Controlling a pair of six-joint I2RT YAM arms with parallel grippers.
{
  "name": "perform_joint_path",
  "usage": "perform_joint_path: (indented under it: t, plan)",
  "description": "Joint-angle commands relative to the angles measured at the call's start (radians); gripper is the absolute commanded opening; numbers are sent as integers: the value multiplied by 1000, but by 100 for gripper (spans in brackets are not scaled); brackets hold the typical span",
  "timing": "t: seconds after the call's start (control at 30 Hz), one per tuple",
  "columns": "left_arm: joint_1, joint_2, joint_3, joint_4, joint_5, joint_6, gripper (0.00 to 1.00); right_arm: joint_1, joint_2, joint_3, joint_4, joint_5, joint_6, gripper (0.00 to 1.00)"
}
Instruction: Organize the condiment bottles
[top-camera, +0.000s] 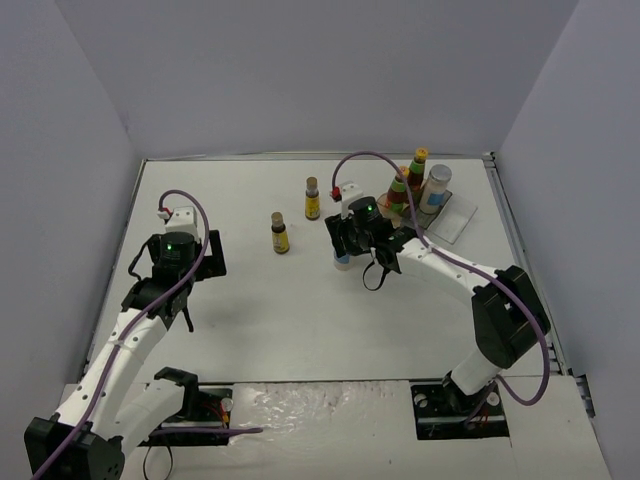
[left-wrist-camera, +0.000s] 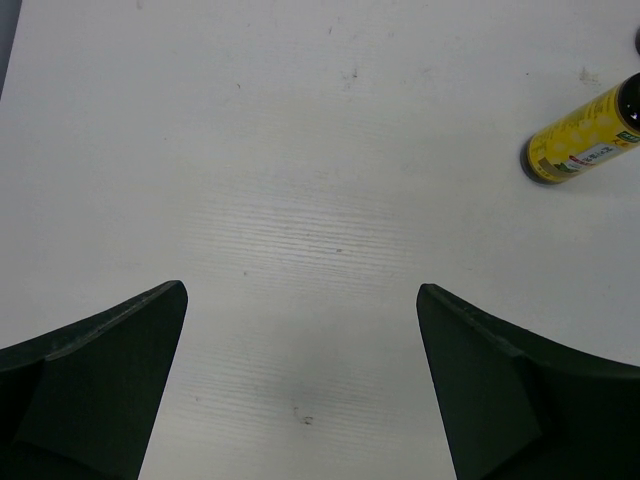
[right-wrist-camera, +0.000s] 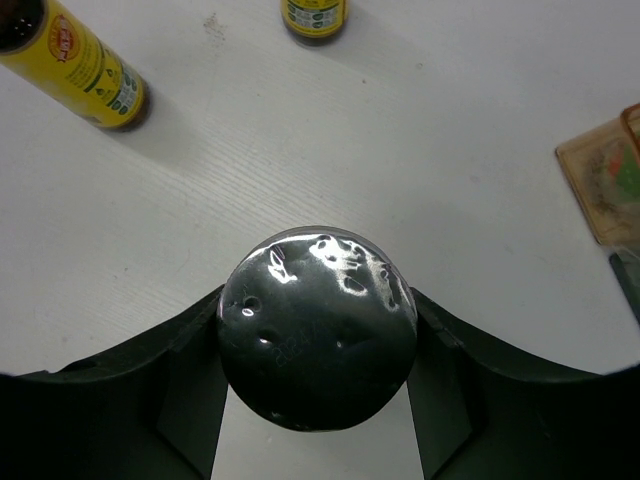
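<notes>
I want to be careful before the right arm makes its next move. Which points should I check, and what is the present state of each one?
1. The right gripper encloses the black-lidded jar, jaws touching both sides of the lid: ok.
2. Jar centred between the jaws: ok.
3. Grip firm enough for lifting: cannot tell.
4. The left gripper open, empty, apart from any bottle: ok.
5. The yellow-labelled bottles upright, clear of the jar: ok.
6. Free place in the tray: cannot tell.
</notes>
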Motion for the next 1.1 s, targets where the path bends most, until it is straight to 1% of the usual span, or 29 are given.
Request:
perform_joint_path:
  t: [0.0, 0.1, 0.17, 0.27, 0.4, 0.5, 0.6, 0.8, 0.93, 1.07]
  plan:
    - [-2, -6, 28, 76, -21, 27, 97, -37, -129, 11, 58, 95, 9, 0]
    - [-5, -6, 27, 78, -22, 29, 97, -91, -209, 46, 29, 104, 9, 0]
    - [-5, -4, 26, 79, -22, 31, 97, -128, -232, 78, 10, 103, 8, 0]
    - [-11, 0, 28, 82, -25, 35, 97, -225, -254, 153, -31, 116, 4, 0]
    - [-15, 1, 28, 88, -25, 35, 97, -315, -226, 198, -37, 149, -10, 0]
    - [-19, 0, 28, 87, -27, 37, 97, -397, -195, 220, -30, 119, 9, 0]
    - [-19, -2, 25, 90, -23, 38, 97, -448, -150, 228, -3, 95, 12, 0]
    - [-19, 0, 26, 92, -16, 40, 97, -498, -64, 210, 68, 54, 23, 0]
    - [-20, 7, 26, 94, -11, 39, 97, -505, -24, 173, 149, 67, 12, 0]
    - [-21, 12, 28, 92, -8, 40, 97, -508, 8, 134, 197, 76, 8, 0]
